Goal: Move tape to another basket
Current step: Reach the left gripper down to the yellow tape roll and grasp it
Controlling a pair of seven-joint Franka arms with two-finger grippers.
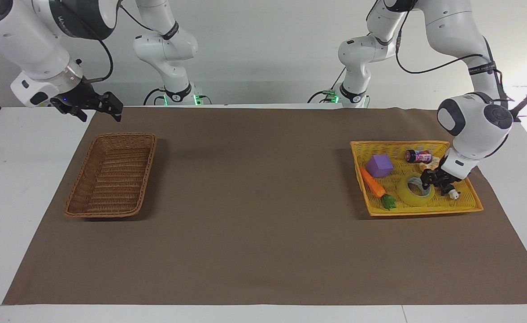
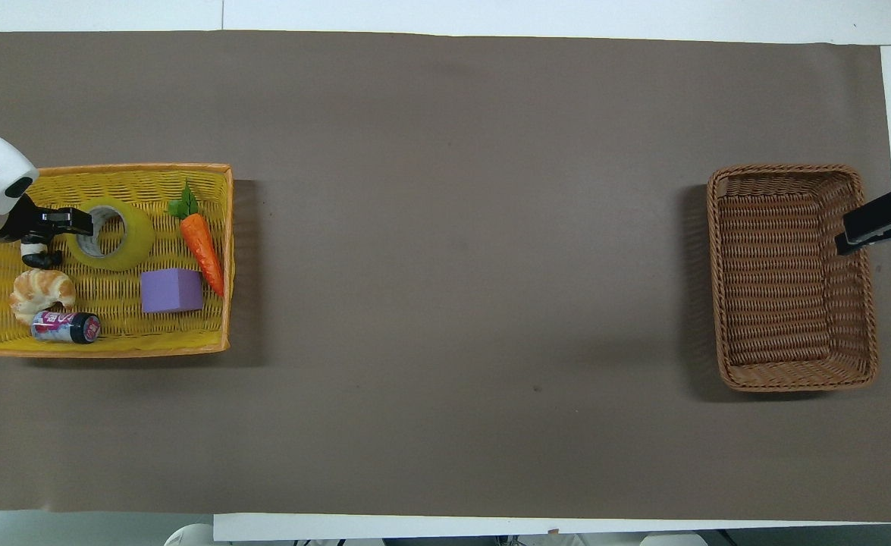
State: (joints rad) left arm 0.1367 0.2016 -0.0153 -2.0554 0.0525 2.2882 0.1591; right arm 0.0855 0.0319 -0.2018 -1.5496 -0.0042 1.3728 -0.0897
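The tape [image 1: 412, 193] [image 2: 125, 244], a wide yellow roll with a pale core, lies flat in the yellow tray [image 1: 424, 209] [image 2: 104, 168] at the left arm's end of the table. My left gripper [image 1: 427, 179] [image 2: 81, 222] is down at the roll's rim, on the side toward the panda toy [image 1: 452, 193]. Whether it grips the roll does not show. The brown wicker basket [image 1: 149, 170] [image 2: 790, 173] stands at the right arm's end with nothing in it. My right gripper [image 1: 97, 110] [image 2: 870, 224] waits open in the air over that basket's outer rim.
Sharing the tray with the tape are a purple cube [image 1: 379, 165], a toy carrot [image 1: 373, 184], a croissant [image 2: 42, 292] and a small can [image 1: 418, 156]. A brown mat [image 1: 254, 215] covers the table between tray and basket.
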